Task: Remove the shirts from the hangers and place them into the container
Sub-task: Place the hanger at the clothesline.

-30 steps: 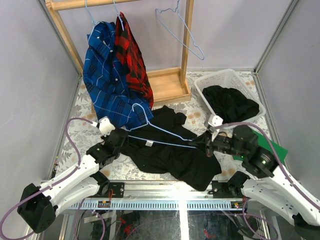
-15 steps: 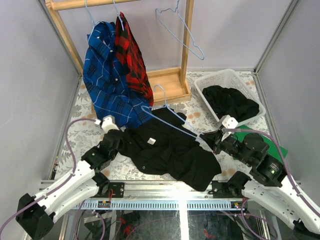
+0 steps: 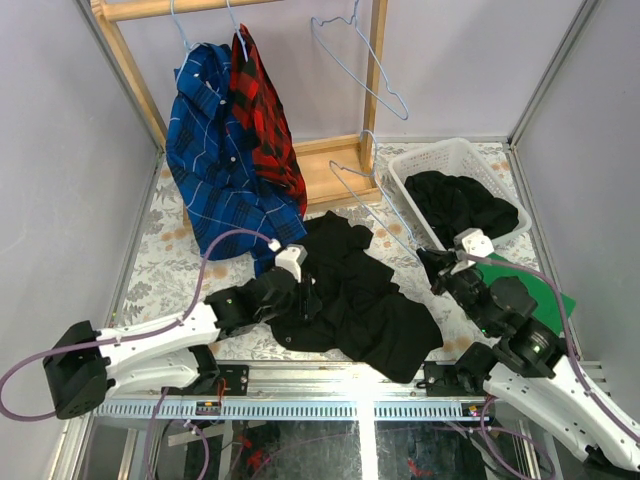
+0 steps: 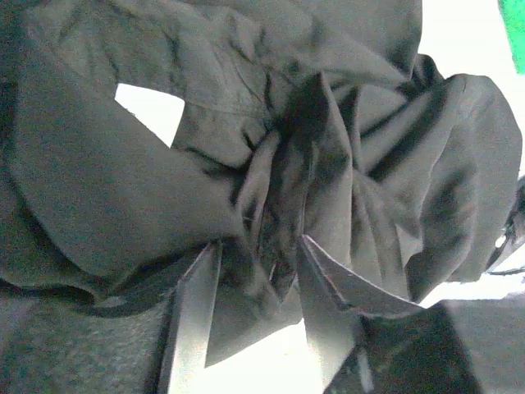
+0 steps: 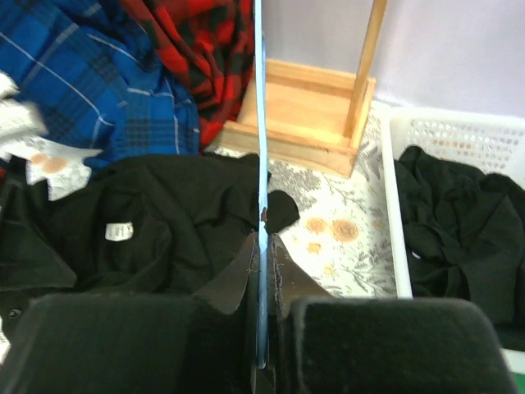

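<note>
Matt, creased black cloth shirt (image 3: 350, 300); thin light-blue wire hanger (image 5: 260, 123); white lattice plastic basket (image 3: 445, 148); smooth pale wood rack (image 3: 335, 175)

I'm boxed in by plain pale walls (image 3: 480, 60) here. A wooden rack (image 3: 322, 178) stands against the back one, with a floral table cover (image 3: 150, 270) spreading out in front of it. A green cloth (image 3: 552, 292) lies to its front right. Light's soft and even.

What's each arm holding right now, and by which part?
The right gripper holds the light-blue hanger by a straight stretch of its wire. The left gripper has its jaws apart over the black shirt, clamping nothing.
</note>
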You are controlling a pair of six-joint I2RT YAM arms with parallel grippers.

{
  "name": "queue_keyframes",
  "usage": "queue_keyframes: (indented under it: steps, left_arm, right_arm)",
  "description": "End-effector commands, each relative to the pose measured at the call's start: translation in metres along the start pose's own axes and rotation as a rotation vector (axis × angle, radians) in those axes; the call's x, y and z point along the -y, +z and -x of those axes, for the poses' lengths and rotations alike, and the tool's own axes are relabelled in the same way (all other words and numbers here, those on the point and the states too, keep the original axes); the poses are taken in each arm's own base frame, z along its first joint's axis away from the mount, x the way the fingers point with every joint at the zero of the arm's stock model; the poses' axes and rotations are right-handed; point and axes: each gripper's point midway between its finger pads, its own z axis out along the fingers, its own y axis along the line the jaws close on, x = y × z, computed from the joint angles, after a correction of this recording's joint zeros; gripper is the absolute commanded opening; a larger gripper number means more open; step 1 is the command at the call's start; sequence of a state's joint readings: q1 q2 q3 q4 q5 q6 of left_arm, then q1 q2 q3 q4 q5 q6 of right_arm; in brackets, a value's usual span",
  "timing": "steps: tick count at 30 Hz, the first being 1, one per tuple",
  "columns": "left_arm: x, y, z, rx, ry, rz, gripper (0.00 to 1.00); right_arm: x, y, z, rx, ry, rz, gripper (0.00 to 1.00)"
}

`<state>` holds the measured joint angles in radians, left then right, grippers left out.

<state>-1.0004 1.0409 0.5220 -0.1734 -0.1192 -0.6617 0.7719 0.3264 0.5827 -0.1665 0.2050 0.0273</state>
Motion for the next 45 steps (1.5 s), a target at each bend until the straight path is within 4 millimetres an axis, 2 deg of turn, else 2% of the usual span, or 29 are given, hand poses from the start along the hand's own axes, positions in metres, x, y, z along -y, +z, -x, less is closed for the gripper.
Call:
queue_keyframes:
  steps: [1, 4, 8, 17, 20, 21, 23, 26, 31, 37, 41, 45]
  left_arm:
    - [-0.009, -0.021, 0.041, 0.152, -0.015, 0.106, 0.56]
    - [-0.022, -0.042, 0.056, 0.195, -0.002, 0.195, 0.67]
    - [-0.041, -0.069, 0.069, 0.242, 0.001, 0.311, 0.82]
    - [-0.062, -0.114, 0.095, 0.355, 0.069, 0.415, 0.99]
    - [-0.060, -0.120, 0.101, 0.404, 0.067, 0.386, 1.00]
    - [-0.061, -0.122, 0.102, 0.405, 0.069, 0.389, 1.00]
    - [-0.066, -0.127, 0.104, 0.420, 0.053, 0.421, 1.00]
    - [-0.069, -0.132, 0.106, 0.441, 0.034, 0.435, 1.00]
    - [-0.071, -0.138, 0.103, 0.452, 0.000, 0.425, 1.00]
    - [-0.073, -0.144, 0.103, 0.479, -0.027, 0.402, 1.00]
    - [-0.073, -0.146, 0.102, 0.487, -0.042, 0.395, 1.00]
    - [-0.075, -0.147, 0.102, 0.489, -0.046, 0.408, 1.00]
  right_arm:
    - [0.017, 0.012, 0.015, 0.005, 0.013, -0.117, 0.00]
    - [0.010, 0.018, 0.012, -0.017, 0.016, -0.086, 0.00]
    - [-0.002, 0.025, 0.018, 0.014, 0.038, -0.027, 0.00]
    - [0.002, 0.047, 0.027, 0.135, 0.105, -0.079, 0.00]
    - [-0.002, 0.057, 0.044, 0.204, 0.165, -0.071, 0.00]
    - [-0.004, 0.059, 0.056, 0.234, 0.184, -0.065, 0.00]
    - [-0.010, 0.068, 0.069, 0.259, 0.188, -0.034, 0.00]
    - [-0.015, 0.088, 0.080, 0.242, 0.161, -0.030, 0.00]
    - [0.002, 0.122, 0.103, 0.256, 0.183, -0.171, 0.00]
    - [-0.013, 0.163, 0.137, 0.272, 0.142, -0.125, 0.00]
    - [-0.012, 0.190, 0.163, 0.270, 0.091, -0.160, 0.00]
    - [-0.012, 0.208, 0.194, 0.323, 0.062, -0.175, 0.00]
